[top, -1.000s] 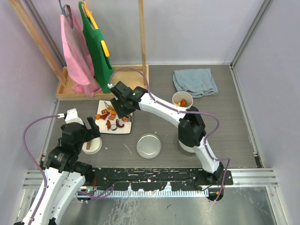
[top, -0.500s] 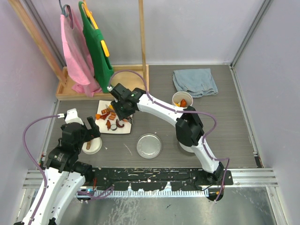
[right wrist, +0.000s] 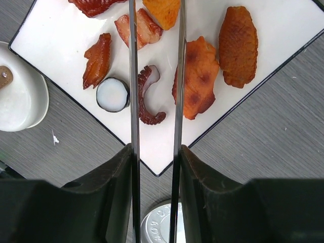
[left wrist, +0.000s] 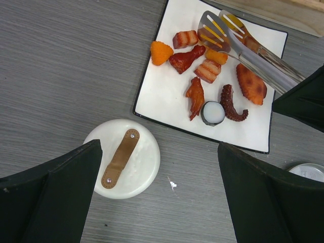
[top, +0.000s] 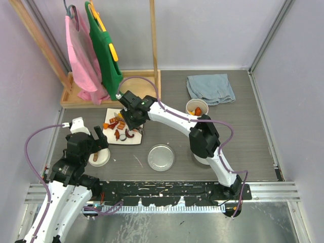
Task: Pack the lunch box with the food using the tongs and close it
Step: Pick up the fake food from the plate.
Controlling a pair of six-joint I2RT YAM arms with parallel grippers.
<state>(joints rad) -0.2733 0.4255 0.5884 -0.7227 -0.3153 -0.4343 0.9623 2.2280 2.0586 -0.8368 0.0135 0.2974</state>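
My right gripper (top: 132,115) (right wrist: 155,149) is shut on the tongs (right wrist: 133,101) (left wrist: 243,45), with both thin arms pinched between its fingers. The tong tips reach over the food (left wrist: 207,71) on the white plate, around a brown-orange piece (left wrist: 212,38). The left gripper (top: 95,144) (left wrist: 159,144) hangs open and holds nothing, just above the white lid with the brown handle (left wrist: 121,158) (top: 98,157). The white tub (top: 197,108) stands at the back right with orange pieces inside. A round steel part of the lunch box (top: 161,157) lies on the table in front of the plate.
The white square plate (top: 132,139) (right wrist: 167,147) sits left of centre. A blue cloth (top: 210,88) lies at the back right. A wooden rack (top: 153,40) with pink and green aprons (top: 96,55) stands at the back left on a wooden base (top: 76,98).
The right gripper has moved slightly down over the plate, and the tong arms have drawn closer together. The left arm has not moved.
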